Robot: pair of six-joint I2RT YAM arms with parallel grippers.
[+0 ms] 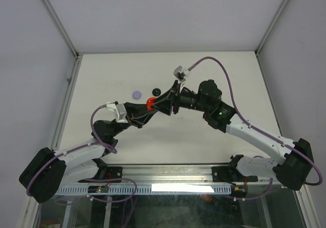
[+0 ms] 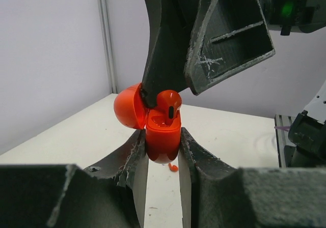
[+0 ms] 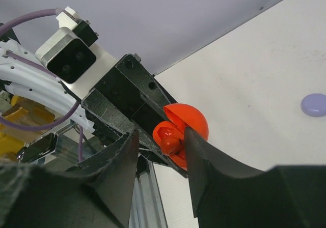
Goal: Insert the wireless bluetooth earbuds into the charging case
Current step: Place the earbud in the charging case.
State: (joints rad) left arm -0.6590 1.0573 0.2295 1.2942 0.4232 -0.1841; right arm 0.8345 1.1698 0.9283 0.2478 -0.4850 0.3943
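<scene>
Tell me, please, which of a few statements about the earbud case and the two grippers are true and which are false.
1. The left gripper clamps the red charging case, whose lid is open. True.
2. The case rests on the table. False: it is held up above the table.
3. A red earbud sits at the case's opening. True.
4. The right gripper holds the lilac disc. False: the disc lies on the table, apart from both arms, and the right gripper's jaws stand apart on either side of the earbud.
</scene>
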